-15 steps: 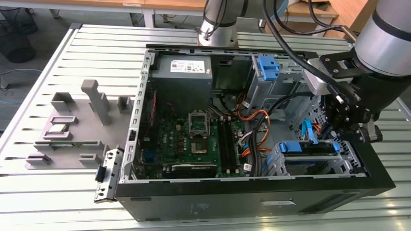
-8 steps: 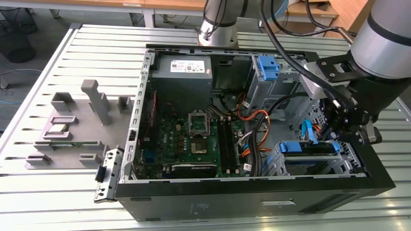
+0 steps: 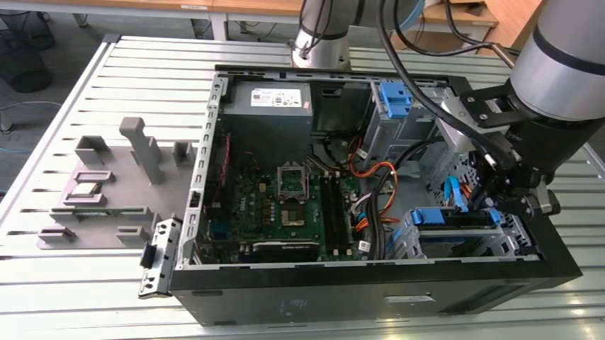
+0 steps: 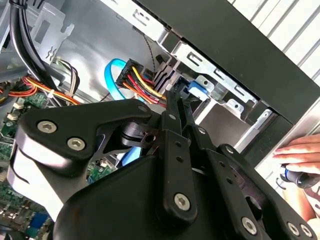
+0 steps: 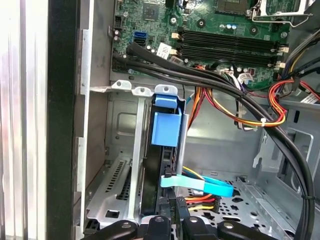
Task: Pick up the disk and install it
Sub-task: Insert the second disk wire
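Disk (image 5: 164, 127) first: it stands on edge in the drive cage (image 5: 122, 172) at the corner of the open computer case (image 3: 378, 283), down in a slot between the cage's metal rails. What shows of it is mostly its blue plastic carrier, with a squarish blue handle tab at the end nearest the motherboard (image 5: 210, 25), and a dark narrow edge of the drive running down below that tab. In the exterior view the same blue carrier (image 3: 452, 217) sits in the cage at the exterior view's right, near the case's front wall.

My gripper (image 4: 176, 102) hangs just over the disk's cable end, its two thin black fingers (image 4: 172, 112) drawn in close, side by side, with something thin between them. Beside them lie a light blue data cable (image 5: 200, 184) and a bundle of red, yellow and black power wires (image 5: 202, 201).
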You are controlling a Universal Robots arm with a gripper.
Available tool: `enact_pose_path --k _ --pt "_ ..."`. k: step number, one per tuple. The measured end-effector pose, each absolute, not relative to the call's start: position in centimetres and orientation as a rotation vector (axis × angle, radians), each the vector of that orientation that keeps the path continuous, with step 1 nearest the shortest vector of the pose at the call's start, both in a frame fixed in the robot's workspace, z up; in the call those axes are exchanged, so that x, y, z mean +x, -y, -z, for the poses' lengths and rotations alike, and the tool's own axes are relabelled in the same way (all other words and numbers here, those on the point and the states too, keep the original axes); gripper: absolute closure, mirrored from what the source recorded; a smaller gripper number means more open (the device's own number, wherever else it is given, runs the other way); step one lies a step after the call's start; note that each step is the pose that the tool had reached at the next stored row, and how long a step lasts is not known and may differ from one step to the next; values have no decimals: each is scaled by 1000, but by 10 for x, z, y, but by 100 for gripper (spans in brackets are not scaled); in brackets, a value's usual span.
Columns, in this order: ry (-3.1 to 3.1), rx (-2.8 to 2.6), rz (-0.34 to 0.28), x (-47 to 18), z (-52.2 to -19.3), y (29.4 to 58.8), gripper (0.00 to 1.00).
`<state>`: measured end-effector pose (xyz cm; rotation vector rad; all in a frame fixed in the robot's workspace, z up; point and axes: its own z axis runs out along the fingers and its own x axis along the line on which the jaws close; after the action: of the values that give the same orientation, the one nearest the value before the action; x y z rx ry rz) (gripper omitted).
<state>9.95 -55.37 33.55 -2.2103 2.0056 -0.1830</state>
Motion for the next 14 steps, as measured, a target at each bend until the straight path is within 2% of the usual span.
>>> enact_pose_path --k 14 --pt "-1972 -2205 214 91 -334 558 84"
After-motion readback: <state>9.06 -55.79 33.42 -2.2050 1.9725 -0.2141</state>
